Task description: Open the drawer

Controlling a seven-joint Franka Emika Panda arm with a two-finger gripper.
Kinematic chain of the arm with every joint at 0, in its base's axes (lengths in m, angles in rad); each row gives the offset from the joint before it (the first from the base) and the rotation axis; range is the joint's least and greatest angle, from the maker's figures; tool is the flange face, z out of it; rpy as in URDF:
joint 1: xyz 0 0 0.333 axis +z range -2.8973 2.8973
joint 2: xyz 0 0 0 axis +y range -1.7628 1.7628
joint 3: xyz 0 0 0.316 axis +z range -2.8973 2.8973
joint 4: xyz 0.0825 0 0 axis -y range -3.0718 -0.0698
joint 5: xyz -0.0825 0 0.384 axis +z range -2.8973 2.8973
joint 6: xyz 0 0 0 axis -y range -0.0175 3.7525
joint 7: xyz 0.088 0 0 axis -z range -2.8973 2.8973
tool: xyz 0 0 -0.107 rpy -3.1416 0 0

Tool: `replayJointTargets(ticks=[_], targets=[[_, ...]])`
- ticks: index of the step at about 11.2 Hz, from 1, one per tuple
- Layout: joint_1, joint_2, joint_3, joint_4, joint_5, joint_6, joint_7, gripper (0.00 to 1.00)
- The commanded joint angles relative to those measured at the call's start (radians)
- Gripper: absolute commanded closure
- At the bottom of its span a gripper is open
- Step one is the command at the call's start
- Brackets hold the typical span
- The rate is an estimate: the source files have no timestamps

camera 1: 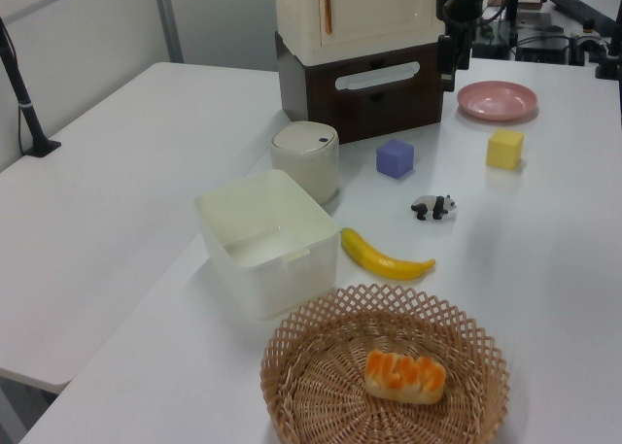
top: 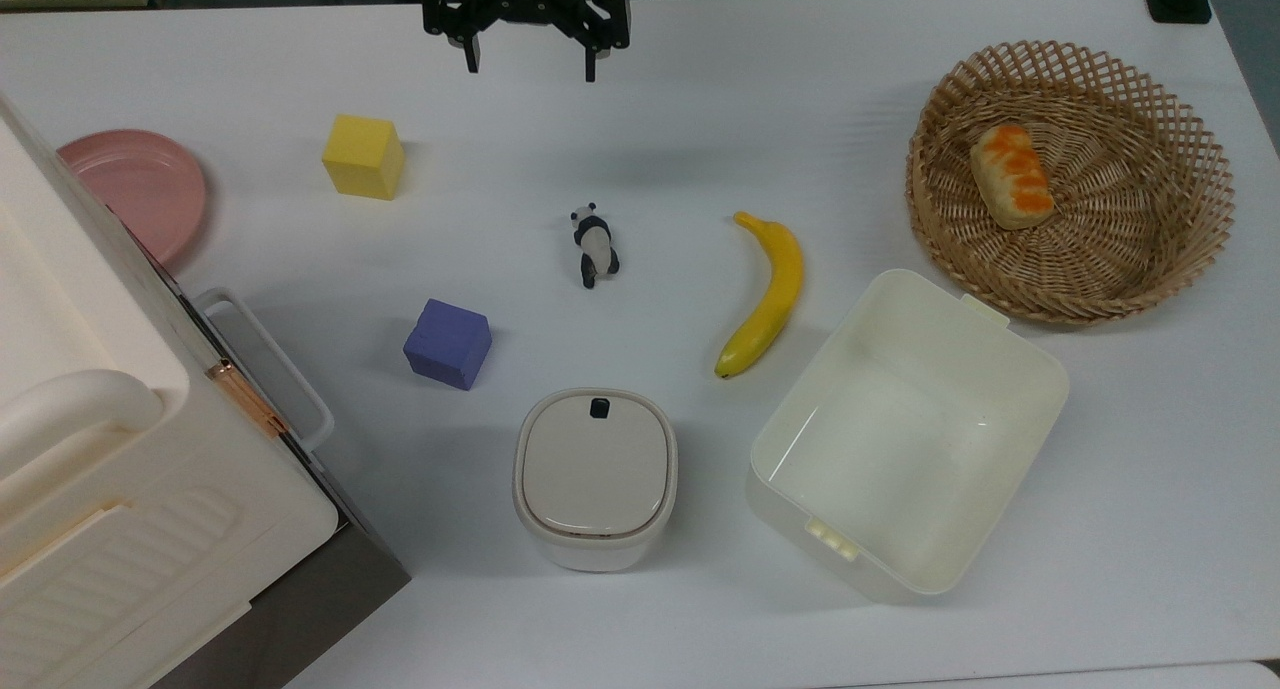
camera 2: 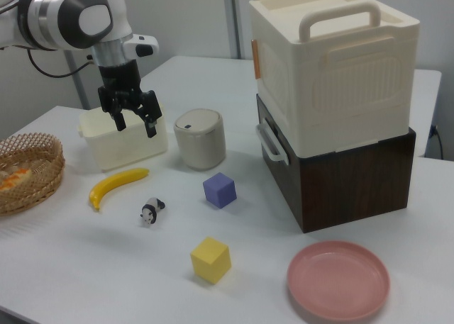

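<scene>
The drawer is the dark brown front panel (camera 1: 362, 96) at the bottom of the cabinet, below a cream box (camera 2: 333, 69). It sits shut, flush with the cabinet. Its white loop handle (top: 268, 367) (camera 1: 377, 75) (camera 2: 269, 145) sticks out toward the table. My gripper (top: 530, 67) (camera 2: 136, 127) hangs open and empty at the top edge of the top view, well away from the handle. In the right view it hovers in front of the cream tub (camera 2: 124, 141). The left view places the arm (camera 1: 455, 31) just right of the cabinet.
Between gripper and handle lie a yellow cube (top: 363, 156) and a purple cube (top: 447, 343). A toy panda (top: 595, 246), banana (top: 768, 294), lidded cream bin (top: 596, 476), cream tub (top: 900, 439) and a basket (top: 1070, 314) with bread (top: 1012, 174) lie further right.
</scene>
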Motion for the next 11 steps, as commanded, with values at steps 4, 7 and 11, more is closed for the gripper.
replayJointTargets(ticks=[4,7,11], targets=[[-0.010,0.007,0.014,0.000,-0.003,-0.027,-0.023,0.00],[-0.010,0.011,0.014,0.004,-0.003,-0.027,-0.023,0.00],[-0.008,0.030,0.014,0.024,-0.006,-0.028,-0.023,0.00]])
